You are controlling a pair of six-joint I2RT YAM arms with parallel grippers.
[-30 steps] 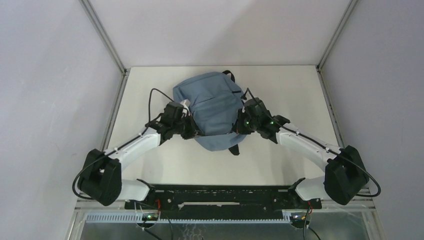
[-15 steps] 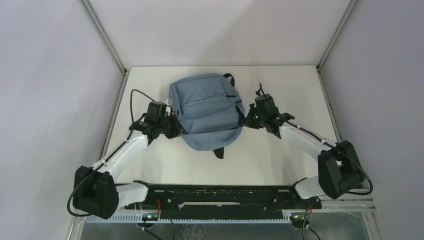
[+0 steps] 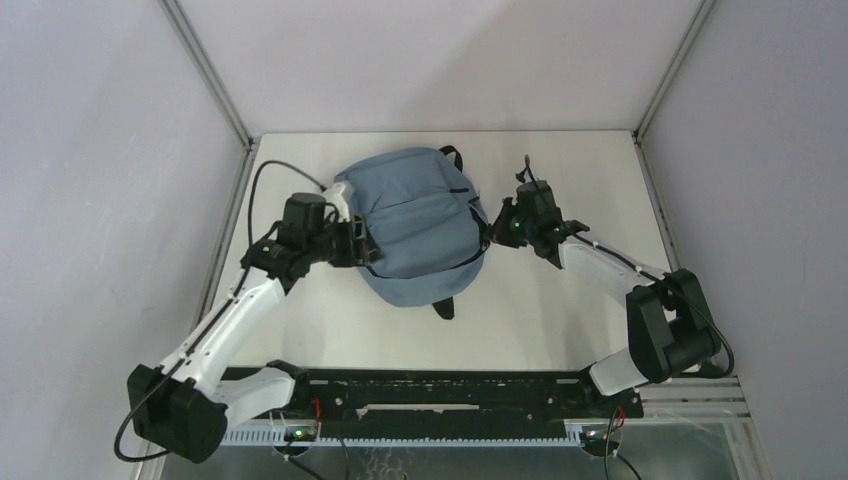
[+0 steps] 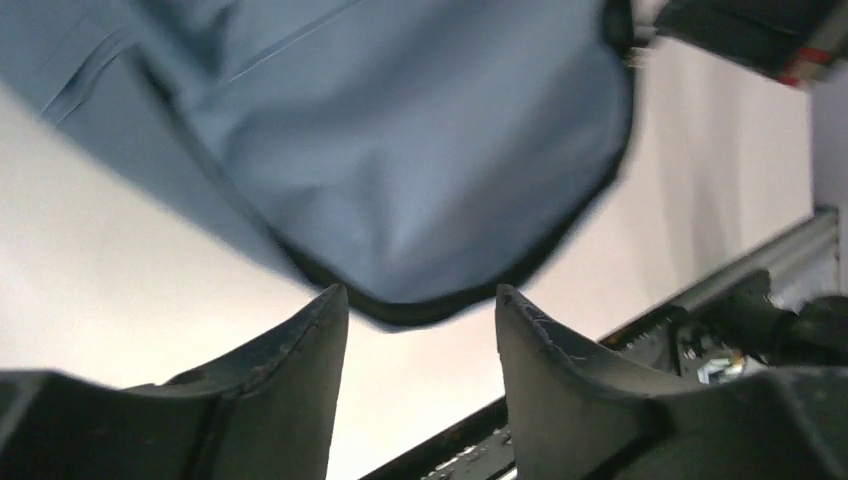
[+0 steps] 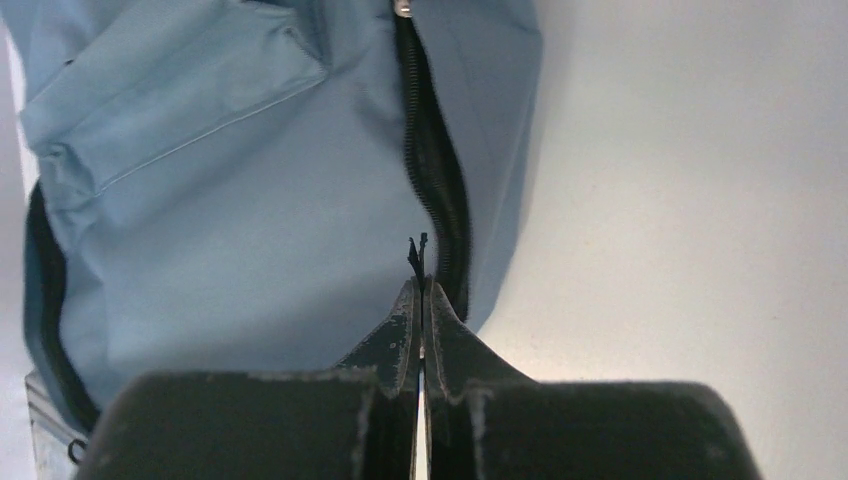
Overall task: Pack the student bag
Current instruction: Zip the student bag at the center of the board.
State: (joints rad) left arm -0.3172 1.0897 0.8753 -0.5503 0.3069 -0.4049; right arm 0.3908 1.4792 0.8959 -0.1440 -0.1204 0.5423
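Since the jaws of the left gripper [image 4: 420, 296] are spread, with the black zipper [image 4: 400, 315] of the soft grey-blue fabric backpack [image 3: 412, 225] lying beyond their tips and unclamped, that side of the bag is judged to be unanchored. The jaws of the right gripper [image 5: 421, 285] are pressed together at the opposite side, just beside the black zipper [image 5: 432, 170]. A short black tab [image 5: 415, 248] is seen at their tips, but whether it is truly pinched cannot be told. If a pull is made along the zipper from here, the whole bag may be dragged across the white tabletop [image 3: 560, 320] instead of the zip being run, and the fabric may be bunched. So thin a tab could also be lost from the tips. Should the left jaws be closed where they are, nothing would be caught.

The backpack is laid flat, zippered front upward, at the middle of the tabletop between the two grippers. Its long axis is set from far side to near edge, slightly slanted, and the narrower rounded end is pointed toward the arm bases. Which end is the top cannot be told.
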